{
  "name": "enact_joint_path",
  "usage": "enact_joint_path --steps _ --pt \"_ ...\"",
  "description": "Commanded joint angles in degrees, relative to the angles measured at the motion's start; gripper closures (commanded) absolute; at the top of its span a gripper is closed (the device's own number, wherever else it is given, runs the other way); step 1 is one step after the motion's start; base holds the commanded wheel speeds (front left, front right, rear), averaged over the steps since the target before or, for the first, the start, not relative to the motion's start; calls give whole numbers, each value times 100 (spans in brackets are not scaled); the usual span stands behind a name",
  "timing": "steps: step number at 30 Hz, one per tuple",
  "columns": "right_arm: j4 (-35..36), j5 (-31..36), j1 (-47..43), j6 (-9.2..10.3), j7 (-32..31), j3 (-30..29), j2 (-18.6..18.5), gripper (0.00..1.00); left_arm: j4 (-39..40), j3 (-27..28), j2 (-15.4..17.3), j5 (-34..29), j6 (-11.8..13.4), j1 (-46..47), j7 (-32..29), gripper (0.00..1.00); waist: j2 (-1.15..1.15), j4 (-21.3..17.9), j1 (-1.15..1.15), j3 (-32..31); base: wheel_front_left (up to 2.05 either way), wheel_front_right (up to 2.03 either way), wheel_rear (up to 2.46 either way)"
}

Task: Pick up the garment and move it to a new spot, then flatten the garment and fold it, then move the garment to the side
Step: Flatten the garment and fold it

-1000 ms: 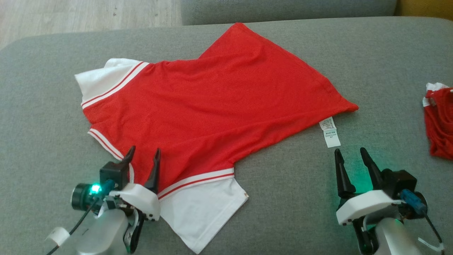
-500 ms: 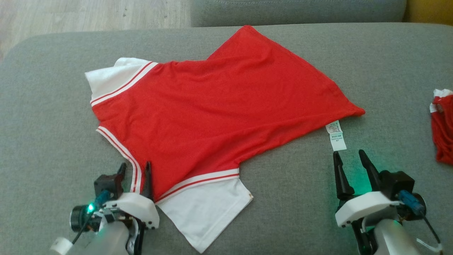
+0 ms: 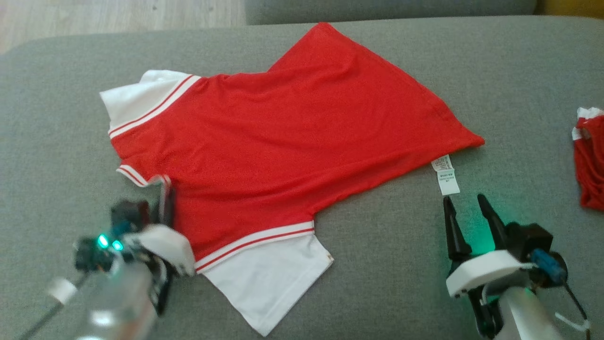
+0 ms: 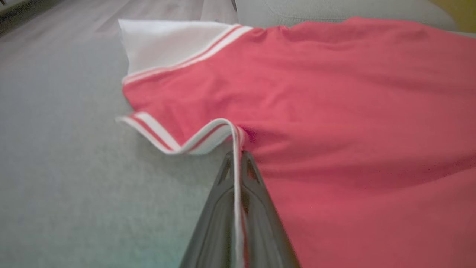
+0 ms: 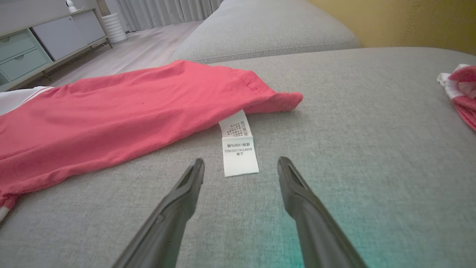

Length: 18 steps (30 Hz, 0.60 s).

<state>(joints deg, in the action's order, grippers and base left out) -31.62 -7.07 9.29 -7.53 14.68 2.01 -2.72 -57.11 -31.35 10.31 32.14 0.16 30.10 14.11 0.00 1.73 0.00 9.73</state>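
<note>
A red garment (image 3: 292,137) with white sleeves and striped trim lies spread on the grey cushion (image 3: 495,71). My left gripper (image 3: 165,189) is shut on the garment's striped collar edge, which lifts in a small fold (image 4: 208,136) just past the fingertips in the left wrist view (image 4: 238,154). My right gripper (image 3: 465,203) stands open on the cushion, a little short of the white care label (image 3: 446,175) that hangs from the hem corner. In the right wrist view the label (image 5: 238,149) lies just beyond the open gripper (image 5: 241,163), with the garment (image 5: 111,115) to its left.
A second red and white cloth (image 3: 589,160) lies bunched at the cushion's right edge, also seen as a cloth (image 5: 461,89) at the right. Wooden floor (image 3: 118,14) lies beyond the cushion's far left. A grey backrest (image 5: 267,33) rises behind.
My left gripper has closed on the striped collar edge and pulled it up slightly into a fold. The right gripper has stayed where it was, still open. The head view shifted a little.
</note>
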Motion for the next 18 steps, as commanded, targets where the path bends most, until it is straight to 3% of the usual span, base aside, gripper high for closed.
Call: enact_joint_path --steps 1,7,14,15,17,18 --pt "202 5 289 4 32 138 -16 0 75 174 325 -62 24 467 25 100 0 -24 0 63 0 0 0" --pt "292 -37 409 4 32 176 -16 0 65 144 850 -386 99 1379 61 100 0 -133 0 198 0 0 0" --pt "373 -74 486 4 32 218 -16 0 80 148 1043 -565 161 1743 82 100 0 -240 0 262 0 0 0" --pt "386 -79 495 4 32 220 -16 0 120 180 1069 -598 218 1756 84 70 0 -249 0 264 0 0 0" --pt "430 -102 520 4 32 221 -16 0 254 280 1113 -679 412 1708 86 0 0 -268 0 239 0 0 0" --pt "463 -118 525 4 32 221 -16 0 308 328 1115 -704 486 1639 86 0 0 -271 0 216 0 0 0"
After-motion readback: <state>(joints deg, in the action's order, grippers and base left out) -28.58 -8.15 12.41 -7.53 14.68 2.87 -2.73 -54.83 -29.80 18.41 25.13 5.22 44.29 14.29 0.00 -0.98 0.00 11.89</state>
